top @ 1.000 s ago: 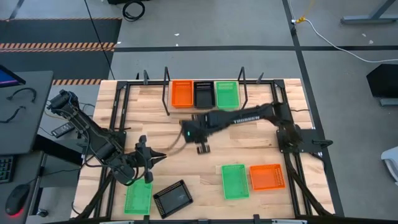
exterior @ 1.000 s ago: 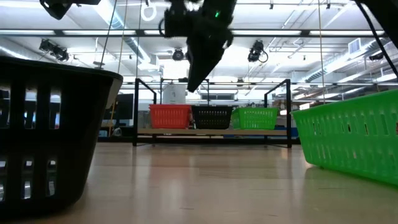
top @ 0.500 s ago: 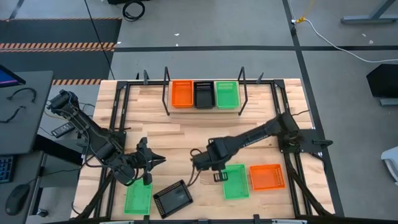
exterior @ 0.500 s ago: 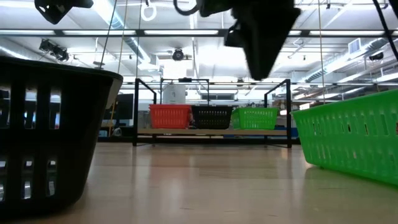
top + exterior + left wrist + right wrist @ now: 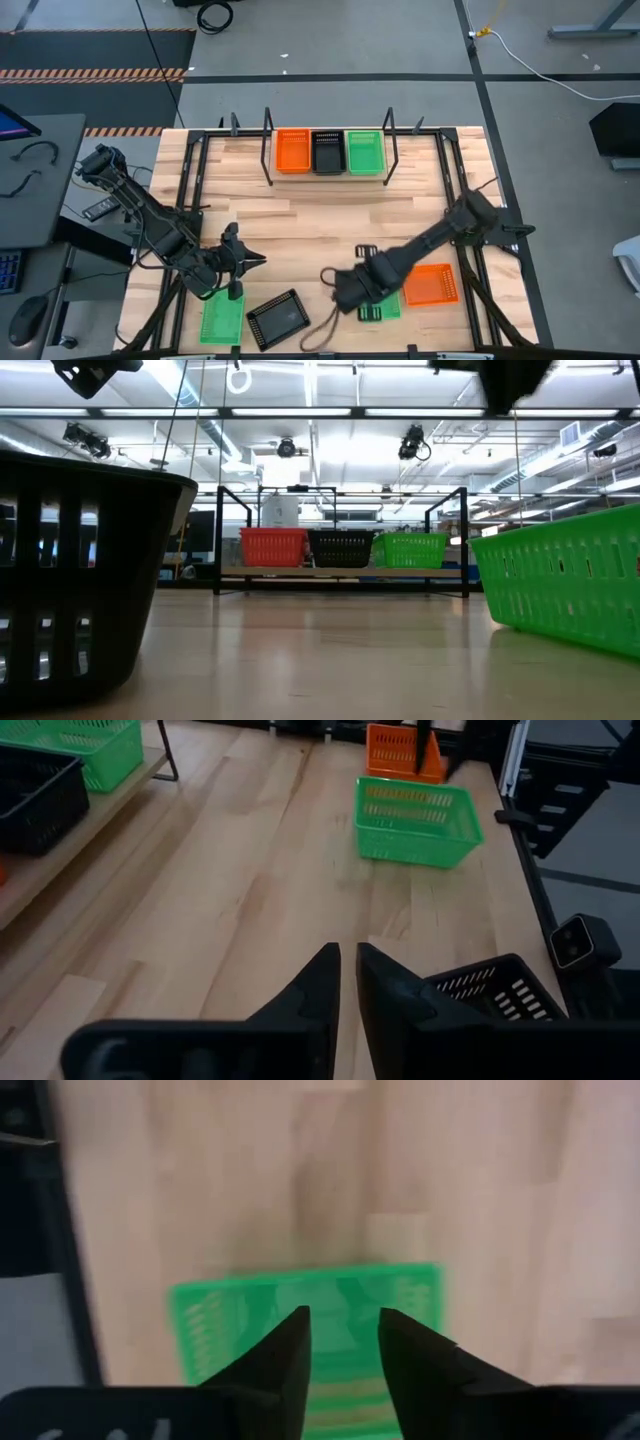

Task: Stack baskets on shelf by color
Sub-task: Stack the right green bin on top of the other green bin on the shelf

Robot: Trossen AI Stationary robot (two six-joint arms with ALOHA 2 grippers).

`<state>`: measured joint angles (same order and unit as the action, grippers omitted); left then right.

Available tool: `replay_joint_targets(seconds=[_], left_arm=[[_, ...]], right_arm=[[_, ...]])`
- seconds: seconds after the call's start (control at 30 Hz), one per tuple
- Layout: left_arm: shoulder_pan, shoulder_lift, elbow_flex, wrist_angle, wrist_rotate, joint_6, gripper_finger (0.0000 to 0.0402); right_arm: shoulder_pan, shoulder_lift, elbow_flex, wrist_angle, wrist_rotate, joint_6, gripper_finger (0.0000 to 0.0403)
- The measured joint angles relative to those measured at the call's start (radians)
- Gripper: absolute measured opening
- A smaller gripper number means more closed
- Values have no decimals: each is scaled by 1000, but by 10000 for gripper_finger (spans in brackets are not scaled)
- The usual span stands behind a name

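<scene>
The shelf (image 5: 330,172) stands at the table's far edge with an orange basket (image 5: 292,150), a black basket (image 5: 328,150) and a green basket (image 5: 364,152) side by side on its board. My right gripper (image 5: 370,305) hovers, open by a narrow gap and empty, above a loose green basket (image 5: 310,1305) that rests on its base on the table at the near right. An orange basket (image 5: 430,284) lies right beside it. My left gripper (image 5: 245,262) is slightly open and empty at the near left, above the bare tabletop.
A second loose green basket (image 5: 222,320) and a black basket (image 5: 278,318) lie at the near left, close to my left gripper. The low view shows the black basket (image 5: 80,580) and the green basket (image 5: 565,585) close to the camera. Black frame rails (image 5: 190,180) border the table.
My right gripper has swung from over the middle of the table toward the table's near edge and right, and now stands over the loose green basket. The baskets have not moved.
</scene>
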<state>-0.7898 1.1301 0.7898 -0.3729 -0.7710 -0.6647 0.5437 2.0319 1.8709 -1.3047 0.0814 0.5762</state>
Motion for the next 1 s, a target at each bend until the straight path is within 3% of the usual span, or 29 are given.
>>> replay_joint_targets(seconds=[0.27, 0.43, 0.67, 1.0], left_arm=[[0, 0, 0, 1, 3, -2, 41], [0, 0, 0, 1, 3, -3, 44], [0, 1, 0, 2, 3, -5, 39], [-8, 32, 0, 4, 1, -35, 44]], right_arm=[[125, 8, 0, 40, 32, 188, 209], [189, 10, -35, 83, 31, 299, 239], [222, 12, -169, 173, 11, 382, 242], [228, 12, -185, 186, -23, 389, 221]])
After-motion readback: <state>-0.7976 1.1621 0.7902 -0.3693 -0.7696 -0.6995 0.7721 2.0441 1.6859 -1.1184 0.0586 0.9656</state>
